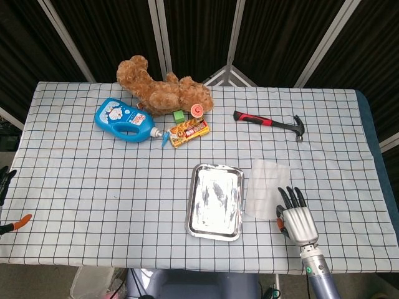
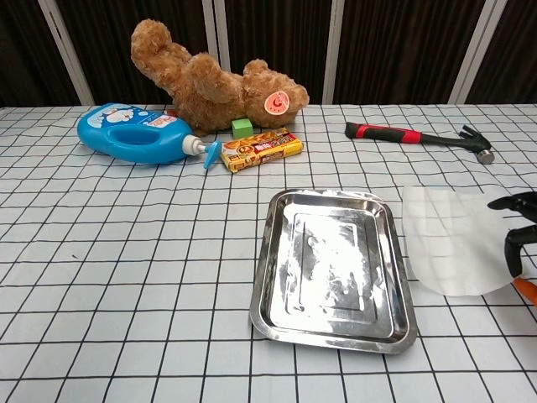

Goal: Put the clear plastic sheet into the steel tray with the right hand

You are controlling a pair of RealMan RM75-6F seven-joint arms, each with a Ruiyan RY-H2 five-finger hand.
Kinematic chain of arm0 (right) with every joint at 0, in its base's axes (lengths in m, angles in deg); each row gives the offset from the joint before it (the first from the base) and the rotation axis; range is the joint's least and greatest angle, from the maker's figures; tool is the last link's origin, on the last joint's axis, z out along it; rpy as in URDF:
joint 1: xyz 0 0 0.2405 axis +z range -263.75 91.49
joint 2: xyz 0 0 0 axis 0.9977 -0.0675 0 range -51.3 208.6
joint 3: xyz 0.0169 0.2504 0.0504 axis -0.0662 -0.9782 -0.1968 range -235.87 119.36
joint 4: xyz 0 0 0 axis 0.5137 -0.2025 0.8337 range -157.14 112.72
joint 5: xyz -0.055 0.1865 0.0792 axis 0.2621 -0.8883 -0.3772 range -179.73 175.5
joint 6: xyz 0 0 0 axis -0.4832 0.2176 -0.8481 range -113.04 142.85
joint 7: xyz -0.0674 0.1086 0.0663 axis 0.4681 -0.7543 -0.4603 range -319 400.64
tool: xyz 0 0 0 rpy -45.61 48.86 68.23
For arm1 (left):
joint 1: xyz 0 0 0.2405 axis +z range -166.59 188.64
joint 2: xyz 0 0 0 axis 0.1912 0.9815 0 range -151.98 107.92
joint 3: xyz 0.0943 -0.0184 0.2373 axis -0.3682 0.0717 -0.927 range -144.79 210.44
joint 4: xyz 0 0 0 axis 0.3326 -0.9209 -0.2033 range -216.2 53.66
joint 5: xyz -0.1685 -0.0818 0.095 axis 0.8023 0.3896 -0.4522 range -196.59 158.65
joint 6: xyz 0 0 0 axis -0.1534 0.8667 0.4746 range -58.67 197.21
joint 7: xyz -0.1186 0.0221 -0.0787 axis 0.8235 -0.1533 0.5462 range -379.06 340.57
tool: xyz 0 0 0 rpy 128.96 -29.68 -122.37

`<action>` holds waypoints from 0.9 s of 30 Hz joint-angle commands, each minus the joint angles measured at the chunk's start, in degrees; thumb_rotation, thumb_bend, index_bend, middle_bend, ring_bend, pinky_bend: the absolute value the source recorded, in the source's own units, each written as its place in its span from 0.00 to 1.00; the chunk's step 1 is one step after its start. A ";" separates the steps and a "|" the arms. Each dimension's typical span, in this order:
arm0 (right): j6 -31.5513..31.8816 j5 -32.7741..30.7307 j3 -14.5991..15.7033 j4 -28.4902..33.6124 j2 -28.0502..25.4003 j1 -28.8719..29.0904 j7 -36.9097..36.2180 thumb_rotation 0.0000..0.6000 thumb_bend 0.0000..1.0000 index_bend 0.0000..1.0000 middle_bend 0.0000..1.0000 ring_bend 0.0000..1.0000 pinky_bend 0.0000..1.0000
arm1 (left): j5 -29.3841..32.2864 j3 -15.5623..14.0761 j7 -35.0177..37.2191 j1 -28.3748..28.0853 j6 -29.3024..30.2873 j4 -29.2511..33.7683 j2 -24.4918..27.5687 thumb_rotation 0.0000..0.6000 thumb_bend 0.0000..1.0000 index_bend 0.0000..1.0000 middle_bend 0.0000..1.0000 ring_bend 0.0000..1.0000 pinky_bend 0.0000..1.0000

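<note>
The right hand is moving with fingers half open at the sheet's near right corner, holding nothing. The sheet lies flat on the table, just right of the tray. A hammer lies beyond. The left hand is partly in view at the left edge of the head view.

Table with a checked cloth, set before dark panelled screens.

White tablecloth ruled in a thin dark grid, covering the whole table and filling most of both frames. Behind, along the top of the frame, black pleated screens split by pale slanting frame bars; upright and evenly spaced in the chest view. Blue table edge uncovered at the right of the head view. Grey floor at the lower left. Even, soft light, faint shadows.
</note>
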 commanded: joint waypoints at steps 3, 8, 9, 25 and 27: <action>1.93 0.79 -3.24 6.78 -1.71 1.56 -1.25 1.00 0.48 0.59 0.14 0.00 0.00 | -0.05 0.00 -0.06 -0.06 -0.04 -0.11 -0.04 1.00 0.00 0.00 0.00 0.00 0.00; 2.41 1.99 -6.77 14.78 -3.04 4.13 1.62 1.00 0.48 0.60 0.14 0.00 0.00 | -0.20 -0.02 -0.08 -0.02 0.14 -0.12 -0.07 1.00 0.00 0.00 0.00 0.00 0.00; 2.23 2.01 -7.88 17.12 -3.18 4.95 2.74 1.00 0.48 0.60 0.14 0.00 0.00 | -0.17 -0.02 -0.05 -0.02 0.12 -0.15 -0.07 1.00 0.00 0.00 0.00 0.00 0.00; 1.95 1.08 -5.61 33.86 1.36 7.30 10.54 1.00 0.50 0.60 0.14 0.00 0.00 | -0.33 -0.10 0.67 -0.17 -0.13 -0.43 0.14 1.00 0.00 0.00 0.00 0.00 0.00; 2.23 1.88 -3.81 32.21 1.76 6.63 8.60 1.00 0.50 0.60 0.14 0.00 0.00 | -0.41 -0.14 0.59 -0.16 -0.10 -0.42 0.12 1.00 0.00 0.00 0.00 0.00 0.00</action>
